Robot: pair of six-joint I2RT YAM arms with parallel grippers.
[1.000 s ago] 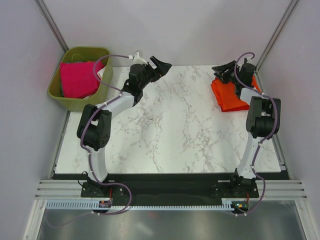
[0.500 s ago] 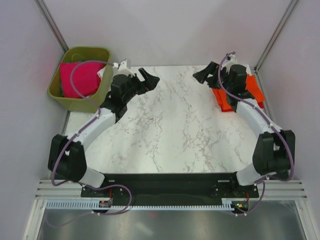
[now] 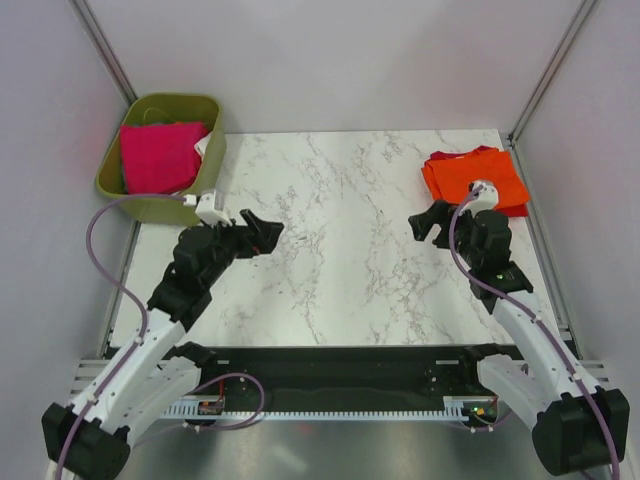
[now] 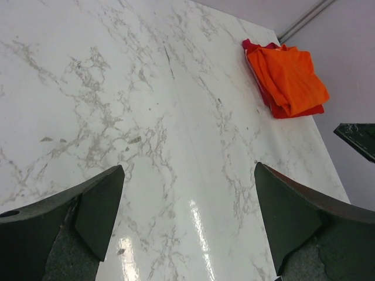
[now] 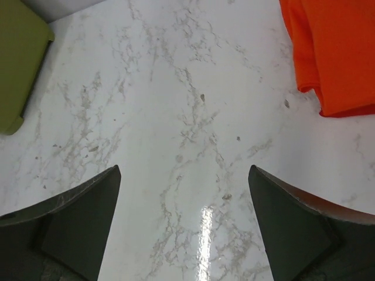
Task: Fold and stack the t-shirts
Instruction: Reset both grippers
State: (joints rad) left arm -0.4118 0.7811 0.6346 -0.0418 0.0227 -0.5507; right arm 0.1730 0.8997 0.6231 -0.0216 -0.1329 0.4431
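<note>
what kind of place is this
Probably a robot lab test cell: a left arm and right arm bolted to a marble-patterned table, plain panel walls enclosing it, and folded t-shirts plus an olive bin.

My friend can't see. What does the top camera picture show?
Over a marble table, the robot's left fingers and right fingers hang open and empty. A folded orange shirt lies on a red shirt at the far right; a pink shirt sits in a green bin at the far left.
</note>
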